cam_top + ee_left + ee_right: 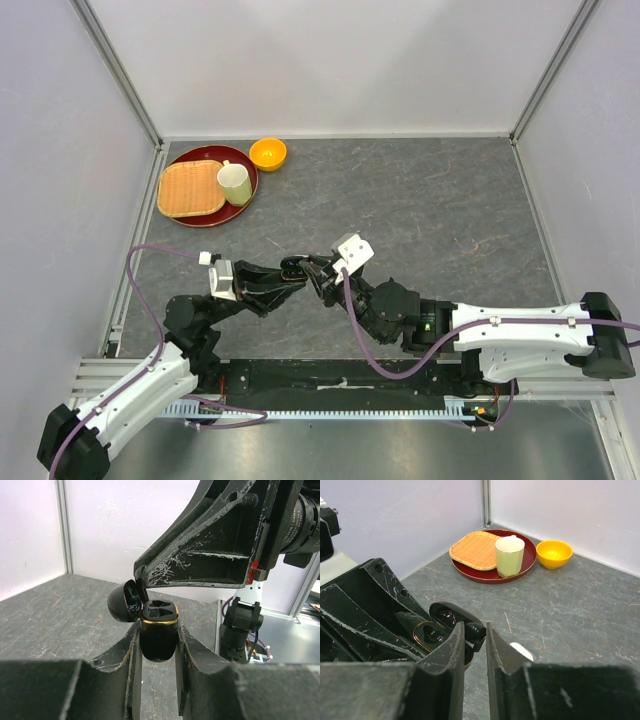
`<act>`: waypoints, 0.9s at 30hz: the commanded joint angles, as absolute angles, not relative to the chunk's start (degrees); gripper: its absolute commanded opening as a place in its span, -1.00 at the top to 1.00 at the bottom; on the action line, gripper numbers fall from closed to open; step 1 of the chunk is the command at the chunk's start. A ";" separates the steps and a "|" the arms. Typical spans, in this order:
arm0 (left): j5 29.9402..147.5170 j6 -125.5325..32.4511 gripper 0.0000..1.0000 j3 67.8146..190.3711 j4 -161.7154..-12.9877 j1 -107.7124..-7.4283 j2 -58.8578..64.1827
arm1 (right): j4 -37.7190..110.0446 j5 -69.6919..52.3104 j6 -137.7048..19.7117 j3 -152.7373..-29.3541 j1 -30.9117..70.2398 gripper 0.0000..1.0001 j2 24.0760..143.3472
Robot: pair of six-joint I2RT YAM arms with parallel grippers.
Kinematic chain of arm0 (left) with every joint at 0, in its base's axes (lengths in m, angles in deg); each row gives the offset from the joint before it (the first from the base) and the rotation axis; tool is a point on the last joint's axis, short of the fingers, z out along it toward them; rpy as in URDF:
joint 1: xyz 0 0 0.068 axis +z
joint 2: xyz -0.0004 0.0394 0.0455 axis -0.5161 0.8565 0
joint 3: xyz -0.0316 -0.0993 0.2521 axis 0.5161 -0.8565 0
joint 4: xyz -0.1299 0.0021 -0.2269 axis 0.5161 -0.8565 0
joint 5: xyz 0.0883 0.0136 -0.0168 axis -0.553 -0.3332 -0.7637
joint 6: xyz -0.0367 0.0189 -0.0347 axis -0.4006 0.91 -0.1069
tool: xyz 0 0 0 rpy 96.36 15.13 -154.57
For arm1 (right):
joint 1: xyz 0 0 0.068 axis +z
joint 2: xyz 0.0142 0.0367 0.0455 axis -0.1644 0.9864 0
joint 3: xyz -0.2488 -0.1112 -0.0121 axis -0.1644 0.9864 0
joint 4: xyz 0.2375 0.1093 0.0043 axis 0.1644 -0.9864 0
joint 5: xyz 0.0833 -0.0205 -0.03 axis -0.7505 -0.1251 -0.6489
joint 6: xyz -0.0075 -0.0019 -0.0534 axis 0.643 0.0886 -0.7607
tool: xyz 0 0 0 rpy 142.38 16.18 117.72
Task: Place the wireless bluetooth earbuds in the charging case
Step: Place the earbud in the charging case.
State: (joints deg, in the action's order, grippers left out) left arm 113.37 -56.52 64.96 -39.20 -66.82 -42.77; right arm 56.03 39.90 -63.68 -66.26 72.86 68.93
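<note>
My left gripper [157, 641] is shut on a black charging case [158, 635] with a gold rim. It holds the case upright above the table, with the lid [121, 605] swung open to the left. Two dark sockets show inside. My right gripper [476, 630] is shut on a black earbud [480, 631], right over the case's open mouth [431, 633]. In the top view the two grippers meet at the table's middle, left [290, 284] and right [314, 272], with the case [293, 265] between them. A small white object [521, 651] lies on the table behind my right finger, partly hidden. No other earbuds show.
A red round tray [243, 203] at the back left holds a woven bamboo plate [190, 188] and a pale green cup [235, 184]. An orange bowl [268, 153] sits beside it. Walls and metal frame posts ring the grey table [430, 210].
</note>
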 commanded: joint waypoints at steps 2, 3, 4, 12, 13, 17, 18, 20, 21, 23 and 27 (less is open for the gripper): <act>112.81 -54.38 0.96 66.24 -36.89 -66.84 -43.65 | 58.02 39.73 -62.65 -66.57 72.63 1.00 67.67; 112.64 -54.30 0.96 66.24 -37.33 -66.84 -43.56 | 58.64 39.64 -62.39 -66.39 72.63 1.00 66.80; 112.55 -54.30 0.96 66.15 -37.42 -66.84 -43.65 | 58.73 39.56 -62.38 -66.21 72.71 1.00 66.44; 111.23 -54.21 0.96 65.89 -38.83 -66.76 -43.92 | 58.64 37.71 -62.12 -66.48 72.71 1.00 64.59; 111.14 -54.21 0.96 65.80 -38.74 -66.84 -43.92 | 58.56 36.75 -61.95 -66.74 72.71 1.00 64.68; 111.05 -54.30 0.96 65.89 -38.92 -66.84 -43.83 | 57.41 33.58 -60.98 -67.79 72.71 1.00 65.47; 111.05 -54.30 0.96 65.98 -38.83 -66.84 -43.83 | 57.24 33.14 -60.80 -67.97 72.71 1.00 65.99; 111.05 -54.30 0.96 66.06 -38.92 -66.84 -43.92 | 56.97 32.53 -60.80 -68.32 72.71 1.00 66.44; 111.05 -54.30 0.96 66.24 -38.83 -66.84 -43.83 | 57.06 32.52 -60.80 -68.41 72.71 1.00 66.79; 111.40 -54.30 0.96 66.33 -38.92 -66.76 -43.74 | 57.32 32.96 -60.98 -68.32 72.72 1.00 67.23; 111.75 -54.65 0.96 66.50 -38.83 -66.84 -43.83 | 56.89 33.49 -61.68 -68.50 72.80 1.00 68.46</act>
